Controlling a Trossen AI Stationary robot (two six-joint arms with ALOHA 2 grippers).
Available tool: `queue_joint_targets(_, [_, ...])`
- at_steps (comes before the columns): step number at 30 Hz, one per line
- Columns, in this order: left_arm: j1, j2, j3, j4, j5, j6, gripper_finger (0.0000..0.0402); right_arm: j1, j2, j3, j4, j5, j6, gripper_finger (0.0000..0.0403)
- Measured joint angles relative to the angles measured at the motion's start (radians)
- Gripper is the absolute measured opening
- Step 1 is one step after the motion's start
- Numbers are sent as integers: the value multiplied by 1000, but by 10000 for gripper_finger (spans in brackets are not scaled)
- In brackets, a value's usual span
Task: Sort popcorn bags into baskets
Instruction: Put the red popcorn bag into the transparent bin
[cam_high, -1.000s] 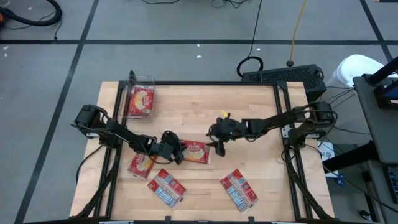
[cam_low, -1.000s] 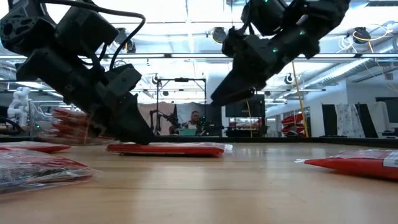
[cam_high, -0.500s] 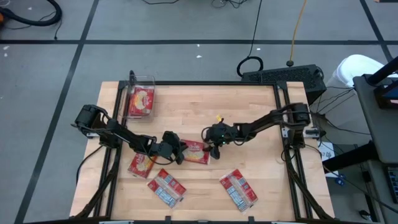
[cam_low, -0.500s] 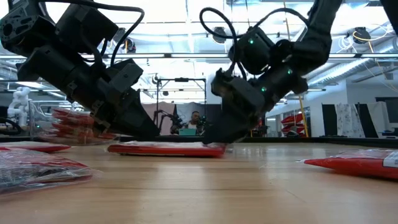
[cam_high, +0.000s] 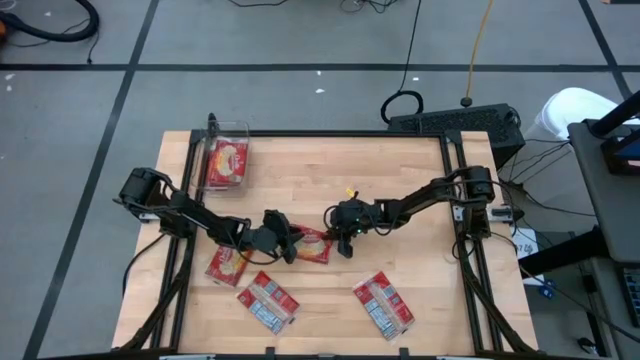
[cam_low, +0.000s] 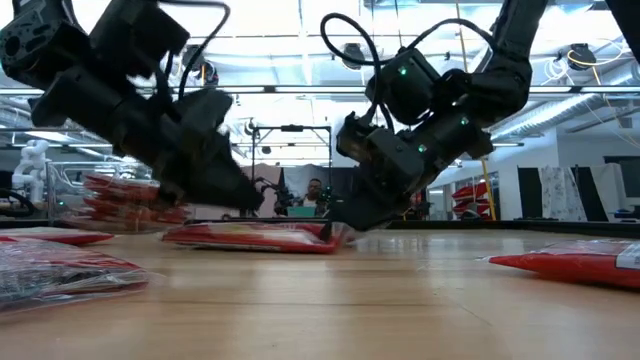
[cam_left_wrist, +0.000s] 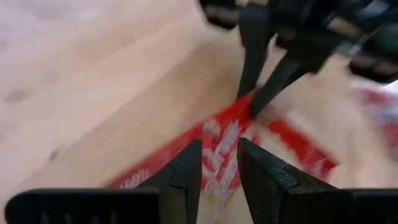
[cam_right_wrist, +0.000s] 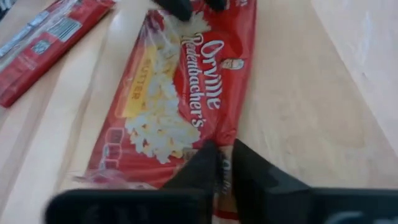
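Note:
A red popcorn bag (cam_high: 313, 246) with a yellow popcorn picture lies mid-table between my two grippers; it also shows in the low view (cam_low: 250, 238) and the right wrist view (cam_right_wrist: 180, 93). My left gripper (cam_high: 290, 243) is shut on its left end. My right gripper (cam_high: 338, 240) is shut on its right end. The clear basket (cam_high: 246, 130) stands at the far left corner with several popcorn bags (cam_high: 227, 160) lying flat inside. Three more popcorn bags lie flat near the front edge. My left gripper pinches the bag's left end (cam_left_wrist: 219, 146) between its two fingers, slanting down from the table's left. The bag lies low over the table; whether this end rests on it, I cannot tell. My right gripper pinches the bag's right short edge (cam_right_wrist: 224, 146) at its far corner between its two fingers (cam_right_wrist: 249, 165). The fingers slant down from the table's right and lie along the bag. The bag stays low and nearly level at the table top.
Loose popcorn bags lie at the front left (cam_high: 228, 265), beside it (cam_high: 268, 302) and at the front right (cam_high: 383, 305). A dark keyboard (cam_high: 455, 122) sits beyond the far right corner. Bare wood lies along the far side and right of the arms.
My right gripper has come down and toward the table's left onto the bag's right end and has shut on it. The bag has stayed in about the same place. My left gripper has kept its hold on the other end.

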Motion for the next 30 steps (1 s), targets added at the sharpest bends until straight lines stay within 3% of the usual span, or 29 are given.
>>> queue_joint_targets(2, [-7,-24,0,41,-6,34,106,-5,-17,-1,-7,-1,-21,10])
queue_joint_targets(10, [-60,-174,1,53,-140,224,106,-23,-151,-2,-82,35,-115,3])
queue_joint_targets(19, [-63,-200,1,40,-353,174,106,-3,-344,-2,-196,415,-252,1])
queue_joint_targets(25, [-63,-199,1,62,-366,156,107,22,-451,-12,-229,687,-344,0])
queue_joint_targets(30, [-45,-199,1,77,-367,115,110,38,-515,-80,-93,845,-367,0])
